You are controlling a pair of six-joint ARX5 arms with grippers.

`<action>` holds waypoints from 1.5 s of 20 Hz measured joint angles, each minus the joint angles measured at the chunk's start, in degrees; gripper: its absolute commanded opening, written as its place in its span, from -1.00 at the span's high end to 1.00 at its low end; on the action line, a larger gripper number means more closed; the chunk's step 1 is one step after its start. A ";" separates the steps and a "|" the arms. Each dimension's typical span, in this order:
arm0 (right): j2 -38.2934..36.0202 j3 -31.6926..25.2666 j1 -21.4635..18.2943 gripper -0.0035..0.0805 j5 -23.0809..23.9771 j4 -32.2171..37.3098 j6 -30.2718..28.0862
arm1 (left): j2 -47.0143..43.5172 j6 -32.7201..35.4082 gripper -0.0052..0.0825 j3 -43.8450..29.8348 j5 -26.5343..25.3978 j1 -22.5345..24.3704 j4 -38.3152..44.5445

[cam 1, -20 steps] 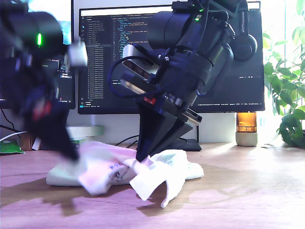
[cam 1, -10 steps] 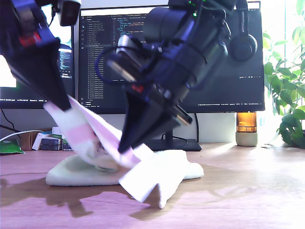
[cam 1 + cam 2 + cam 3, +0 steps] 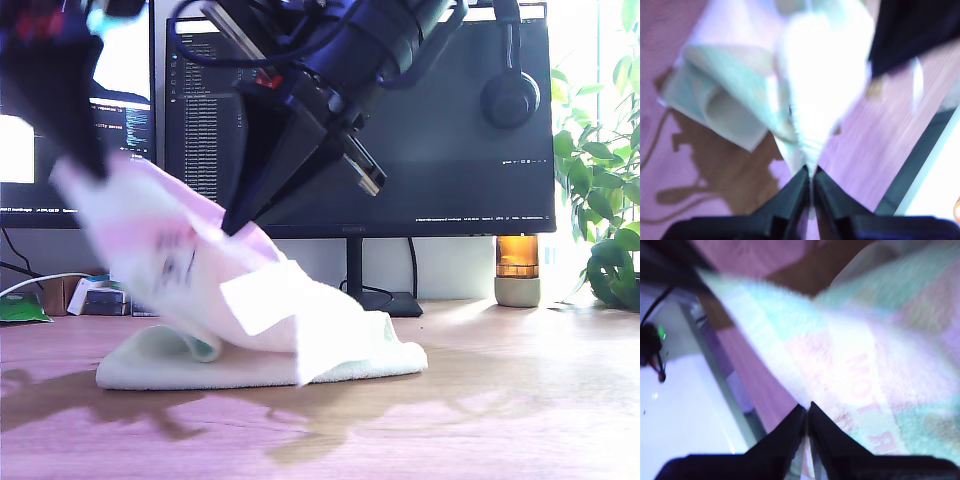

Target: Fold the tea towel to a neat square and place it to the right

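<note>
Clamps the tea towel (image 3: 250, 300) in my first gripper (image 3: 811, 172) and my second gripper (image 3: 807, 407), jaws closed on cloth; hoists one edge higher than a moment ago, toward eleven o'clock in the exterior view; leaves the rest on the desk (image 3: 500, 400); probably sets up a fold-over.

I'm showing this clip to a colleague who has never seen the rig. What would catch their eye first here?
Two dark arms fill the upper part of the exterior view, together hoisting the tea towel off the wooden desk, its lower part lying there. My first gripper and my second gripper each pinch an edge of it. Behind stands a large monitor with headphones hung on it.
</note>
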 measured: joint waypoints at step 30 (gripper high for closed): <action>-13.35 4.37 18.36 0.37 42.75 -8.11 19.26 | 5.62 -15.67 0.93 15.56 12.09 0.68 -7.21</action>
